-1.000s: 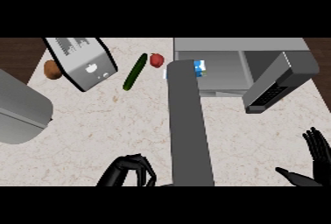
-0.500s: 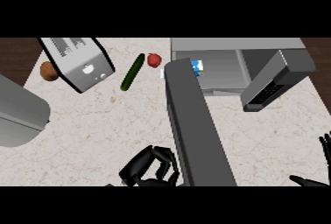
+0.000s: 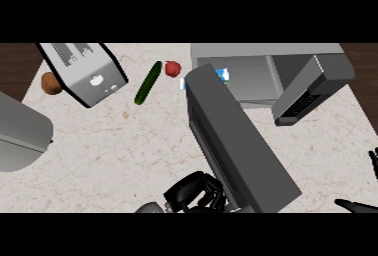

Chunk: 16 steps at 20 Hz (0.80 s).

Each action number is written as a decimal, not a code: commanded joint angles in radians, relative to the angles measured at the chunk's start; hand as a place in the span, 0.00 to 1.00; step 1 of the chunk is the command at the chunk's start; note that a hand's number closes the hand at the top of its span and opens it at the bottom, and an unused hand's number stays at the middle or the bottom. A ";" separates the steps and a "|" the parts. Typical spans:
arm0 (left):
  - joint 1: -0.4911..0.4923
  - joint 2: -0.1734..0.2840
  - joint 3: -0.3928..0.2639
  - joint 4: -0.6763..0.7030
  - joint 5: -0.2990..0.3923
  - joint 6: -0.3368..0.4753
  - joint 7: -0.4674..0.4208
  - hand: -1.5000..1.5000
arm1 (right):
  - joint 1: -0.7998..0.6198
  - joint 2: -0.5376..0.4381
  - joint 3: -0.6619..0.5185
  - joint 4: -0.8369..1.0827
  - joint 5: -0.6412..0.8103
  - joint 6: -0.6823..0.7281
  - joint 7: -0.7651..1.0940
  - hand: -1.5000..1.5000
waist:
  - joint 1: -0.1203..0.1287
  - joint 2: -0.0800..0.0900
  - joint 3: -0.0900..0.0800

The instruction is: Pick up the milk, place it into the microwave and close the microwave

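The milk [image 3: 222, 75] shows as a small blue and white carton just inside the grey microwave [image 3: 255, 67] at the back right, half hidden behind the door's hinge end. The microwave door [image 3: 236, 145] stands open, a long grey slab slanting from the cavity toward the counter's front edge. My left hand [image 3: 193, 193] is at the bottom centre, fingers relaxed, touching the left face of the door's free end. Only fingertips and the thumb of my right hand [image 3: 357, 205] show, open, at the lower right edge.
A toaster [image 3: 87, 75] stands at the back left with a brown potato [image 3: 50, 83] beside it. A green cucumber [image 3: 148, 82] and a red tomato [image 3: 173, 68] lie left of the microwave. A grey rounded pot [image 3: 18, 135] fills the left edge.
My left hand has moved right and up against the door. The door's free end has swung to the right. My right hand has slid toward the right edge.
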 commanded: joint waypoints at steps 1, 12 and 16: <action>-0.038 -0.005 -0.162 0.063 0.072 0.124 -0.074 1.00 | -0.017 -0.008 0.019 -0.018 -0.011 0.139 -0.087 0.00 | -0.020 0.006 -0.002; -0.212 -0.004 -0.237 0.032 0.338 0.343 -0.048 0.00 | -0.036 -0.002 0.089 -0.182 -0.061 0.148 0.010 0.00 | -0.106 0.014 -0.005; -0.299 -0.004 -0.245 0.023 0.402 0.384 -0.023 1.00 | -0.048 -0.021 0.107 -0.241 -0.076 0.146 0.051 0.00 | -0.140 0.015 -0.006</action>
